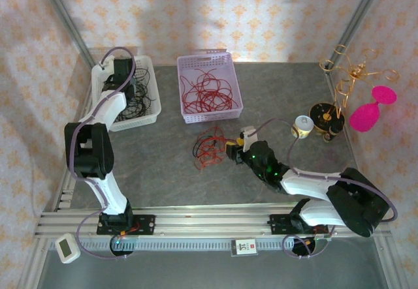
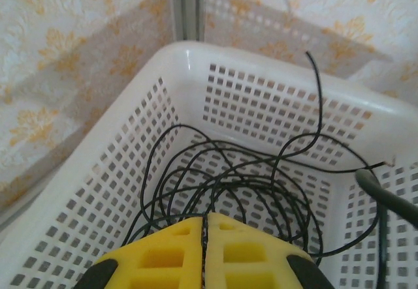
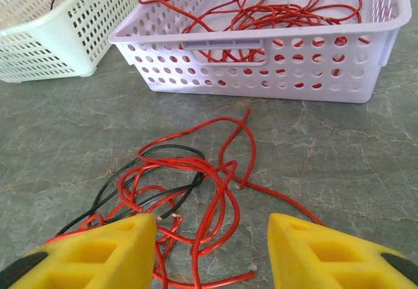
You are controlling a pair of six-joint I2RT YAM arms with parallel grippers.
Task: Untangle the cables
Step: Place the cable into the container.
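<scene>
A clump of cables [image 1: 209, 147], several red and one black, lies on the grey table in front of the lilac basket. In the right wrist view the tangle [image 3: 189, 178] spreads just ahead of and between my yellow fingers. My right gripper [image 3: 212, 237] is open low over its near edge, also seen from above [image 1: 234, 152]. My left gripper [image 2: 206, 218] is shut, tips nearly together over the white basket [image 2: 176, 60]. Loose black cables [image 2: 248, 184] coil on that basket's floor. A black cable is pinched between the left pads.
The lilac basket [image 1: 230, 109] holds loose red cables [image 1: 208, 88]. The white basket [image 1: 153, 116] stands at the back left. At the right stand a small jar [image 1: 302, 126], a gold wire stand [image 1: 345, 83] and a pink goblet [image 1: 369, 114]. Wallpapered walls close in the back.
</scene>
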